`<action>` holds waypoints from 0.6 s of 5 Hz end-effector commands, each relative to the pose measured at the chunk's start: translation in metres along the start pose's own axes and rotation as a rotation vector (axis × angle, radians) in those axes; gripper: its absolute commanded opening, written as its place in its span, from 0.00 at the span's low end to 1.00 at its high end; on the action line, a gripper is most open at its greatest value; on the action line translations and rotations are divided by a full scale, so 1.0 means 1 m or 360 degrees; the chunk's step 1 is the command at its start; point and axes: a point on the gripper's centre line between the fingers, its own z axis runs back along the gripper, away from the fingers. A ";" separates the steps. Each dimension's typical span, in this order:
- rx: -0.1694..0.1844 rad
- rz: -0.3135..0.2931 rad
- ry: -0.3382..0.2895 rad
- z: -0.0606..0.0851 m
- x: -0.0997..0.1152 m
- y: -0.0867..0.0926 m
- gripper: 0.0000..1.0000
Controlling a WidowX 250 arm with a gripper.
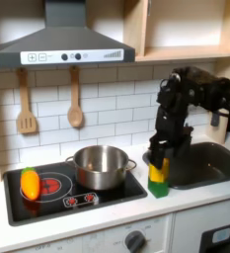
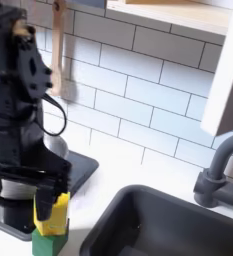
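1. A toy kitchen counter (image 1: 107,219) runs across the lower part of the first exterior view, with a white brick-tiled wall behind it and a grey range hood (image 1: 62,42) in the upper left of the frame.
2. A black robot arm (image 1: 191,94) bends down from the right side of the first exterior view; in the second exterior view it takes up the left half of the frame.
3. A dark sink (image 1: 207,163) sits at the right middle of the first exterior view. In the second exterior view its basin lies at the bottom right, with a grey tap (image 2: 220,170) at the right edge.
4. A black stovetop (image 1: 47,193) lies at the lower left of the first exterior view.
5. A steel pot (image 1: 100,165) stands on the stovetop near the centre of that frame.
6. Two wooden utensils, a spatula (image 1: 26,104) and a spoon (image 1: 75,99), hang on the wall at the left.
7. An orange-yellow toy piece (image 1: 30,183) stands on the left burner.
8. The gripper (image 2: 50,196) is at the lower left of the second exterior view, with its fingers close against the sides of a yellow block (image 2: 52,212).
9. The yellow block sits on top of a green block (image 2: 48,241), on the counter between stovetop and sink.
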 end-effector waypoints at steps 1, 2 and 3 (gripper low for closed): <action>0.0034 0.0051 0.0025 0.000 -0.007 0.018 1.00; 0.0035 0.0092 0.0045 -0.005 -0.009 0.027 1.00; 0.0027 0.0095 0.0067 -0.009 -0.011 0.027 1.00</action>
